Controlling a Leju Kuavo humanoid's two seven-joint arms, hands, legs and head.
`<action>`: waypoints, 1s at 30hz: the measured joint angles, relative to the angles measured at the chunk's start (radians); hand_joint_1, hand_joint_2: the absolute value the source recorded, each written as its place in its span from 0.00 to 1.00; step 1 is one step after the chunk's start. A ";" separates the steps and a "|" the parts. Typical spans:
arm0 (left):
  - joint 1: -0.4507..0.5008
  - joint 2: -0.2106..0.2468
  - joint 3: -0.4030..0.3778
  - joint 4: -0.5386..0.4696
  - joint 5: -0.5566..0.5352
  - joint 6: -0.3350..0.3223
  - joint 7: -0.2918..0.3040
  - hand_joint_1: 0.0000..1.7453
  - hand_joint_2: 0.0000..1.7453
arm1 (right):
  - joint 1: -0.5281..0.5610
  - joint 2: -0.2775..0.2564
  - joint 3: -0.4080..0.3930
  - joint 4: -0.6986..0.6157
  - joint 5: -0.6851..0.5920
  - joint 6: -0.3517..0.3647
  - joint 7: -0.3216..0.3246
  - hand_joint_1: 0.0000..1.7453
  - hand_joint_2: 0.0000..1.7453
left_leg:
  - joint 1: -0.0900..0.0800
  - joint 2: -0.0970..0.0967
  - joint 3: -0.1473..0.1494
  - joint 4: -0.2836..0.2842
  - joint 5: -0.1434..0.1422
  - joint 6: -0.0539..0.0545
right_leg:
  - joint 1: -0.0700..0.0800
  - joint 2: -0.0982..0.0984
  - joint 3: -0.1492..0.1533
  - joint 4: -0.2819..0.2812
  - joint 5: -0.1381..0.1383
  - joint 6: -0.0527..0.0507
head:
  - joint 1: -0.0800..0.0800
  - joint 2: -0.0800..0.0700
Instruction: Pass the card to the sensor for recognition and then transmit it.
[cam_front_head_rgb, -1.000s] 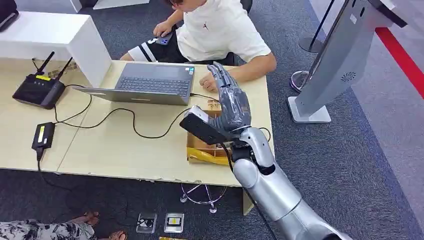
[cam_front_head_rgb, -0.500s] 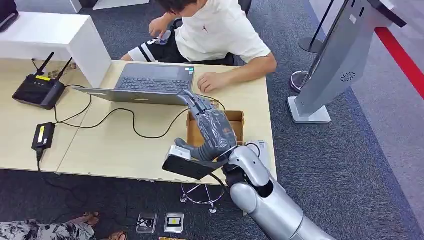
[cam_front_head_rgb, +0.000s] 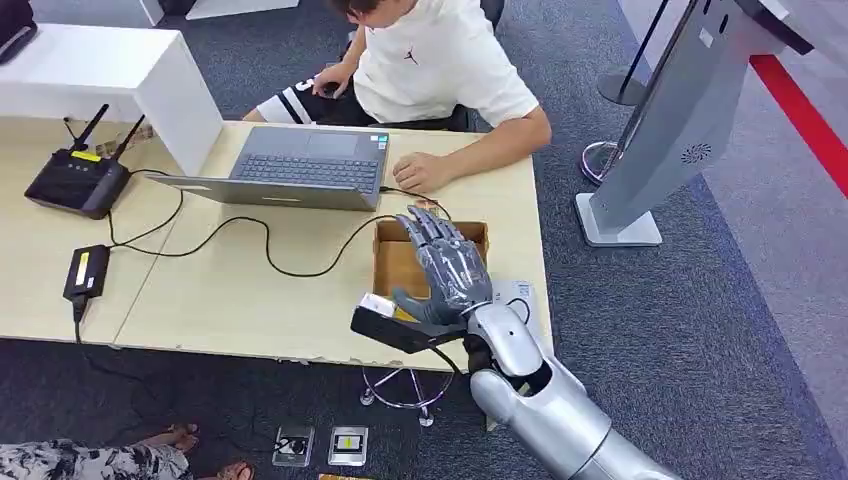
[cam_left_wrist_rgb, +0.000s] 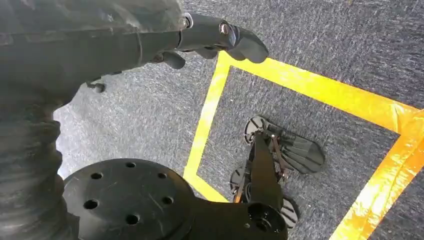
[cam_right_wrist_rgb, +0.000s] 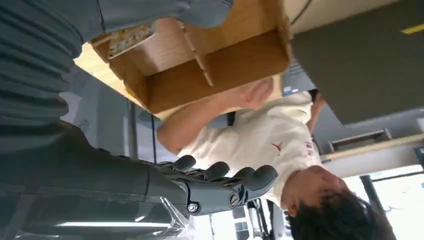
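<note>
Your right hand (cam_front_head_rgb: 447, 272) hovers over the divided cardboard box (cam_front_head_rgb: 400, 262) on the desk (cam_front_head_rgb: 220, 300), fingers spread and holding nothing, poised to reach in. The card (cam_right_wrist_rgb: 131, 39) is probably the printed slip in one compartment. Your left hand (cam_left_wrist_rgb: 220, 37) hangs open, empty.

I stood in what was probably an office: laptop (cam_front_head_rgb: 290, 165) and router (cam_front_head_rgb: 78, 178) upper left, grey carpet (cam_front_head_rgb: 720, 330), desks.
</note>
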 joint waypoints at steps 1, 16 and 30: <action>0.000 0.000 0.000 0.000 0.000 0.000 -0.001 0.00 1.00 | -0.001 -0.001 0.001 0.017 0.010 -0.002 0.005 0.00 1.00 | 0.000 0.000 0.000 0.000 0.000 0.000 | 0.000 0.000 0.000 0.000 0.000 0.000 | 0.000 0.000; 0.000 0.000 0.000 0.000 0.005 0.004 -0.002 0.00 1.00 | -0.012 0.000 0.003 0.137 0.044 -0.006 0.022 0.00 1.00 | 0.000 0.000 0.000 0.000 0.000 0.000 | 0.000 0.000 0.000 0.000 0.000 0.000 | 0.000 0.000; 0.000 0.000 0.000 0.000 0.014 0.018 0.001 0.00 1.00 | -0.012 0.009 0.007 0.175 0.058 -0.005 0.024 0.01 1.00 | 0.000 0.000 0.000 0.000 0.000 0.000 | 0.000 0.000 0.000 0.000 0.000 0.000 | 0.000 0.000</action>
